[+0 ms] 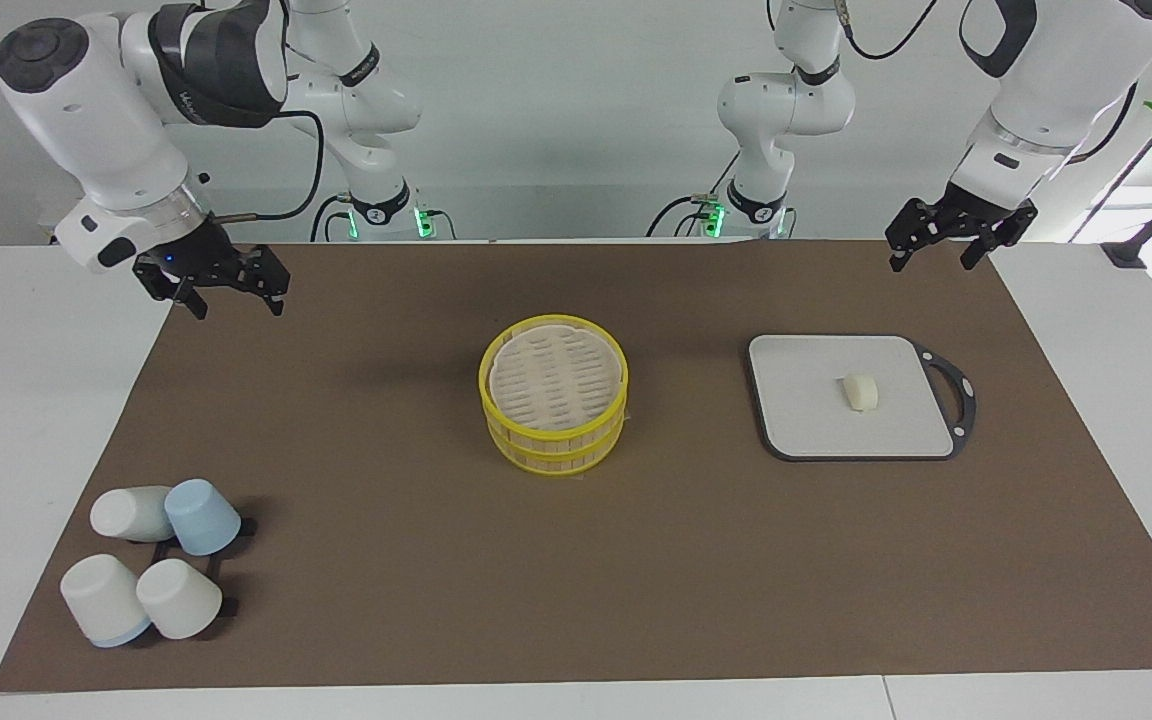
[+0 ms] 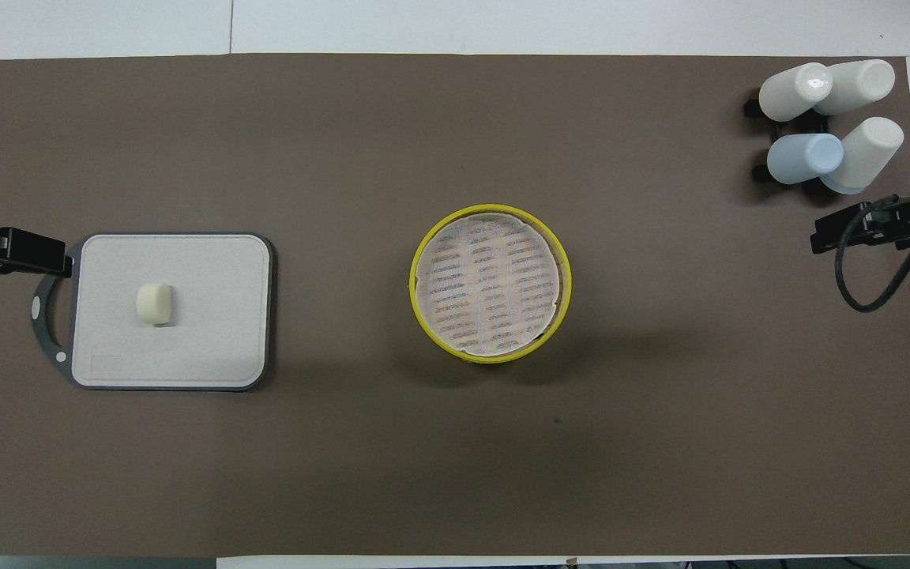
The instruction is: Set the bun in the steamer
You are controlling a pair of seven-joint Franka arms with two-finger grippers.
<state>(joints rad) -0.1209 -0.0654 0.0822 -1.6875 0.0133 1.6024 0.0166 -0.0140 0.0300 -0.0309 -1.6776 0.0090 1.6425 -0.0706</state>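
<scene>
Room to move is generous here: the brown mat [image 1: 576,560] covers nearly the whole white table [image 1: 36,400], and most of it is bare, especially the strip farthest from the robots and the stretches on both sides of the steamer [image 1: 553,394].

Left gripper [image 1: 944,245] hangs up in the air over the mat's edge by the board's handle, fingers spread wide, holding nothing and touching nothing. Right gripper [image 1: 227,295] is the same story over the mat's edge at the right arm's end, spread open and empty. In the overhead view both only poke in from the sides.

Steamer sits about mid-table, yellow rim, two tiers stacked by the look of it, and the pale slatted surface across its top has nothing on it. The bun [image 1: 861,391] is on the grey board [image 1: 806,420], roughly in its middle, toward the left arm's end of the table and well apart from the steamer. The board's black handle [image 1: 956,395] points to that same end.

Four cups [image 1: 151,565], three white and one pale blue, are clustered at the right arm's end, far from the robots.
</scene>
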